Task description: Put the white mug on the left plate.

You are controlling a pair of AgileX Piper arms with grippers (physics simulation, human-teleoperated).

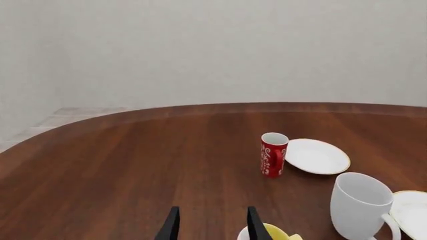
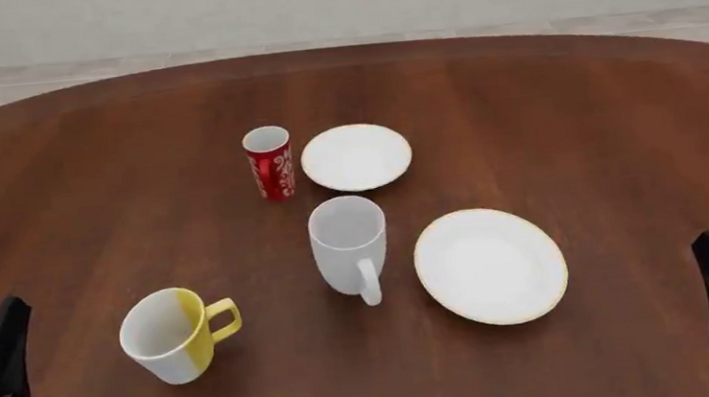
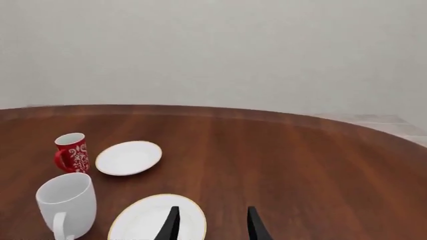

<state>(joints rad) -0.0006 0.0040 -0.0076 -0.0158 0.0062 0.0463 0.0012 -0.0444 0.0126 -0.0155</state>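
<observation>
**Cups and plates on a brown wood table**

Left wrist view: The left claw (image 1: 210,224) has its two black tips apart, holding nothing. Past it and off to one side stand the white mug (image 1: 360,205) and the small left plate (image 1: 316,156). The wood table (image 1: 133,165) meets a plain pale wall.

Front view: The white mug sits upright, near the small plate but not on it.

Right wrist view: The right claw (image 3: 211,224) is apart too, to the right of the big plate (image 3: 157,218).
</observation>
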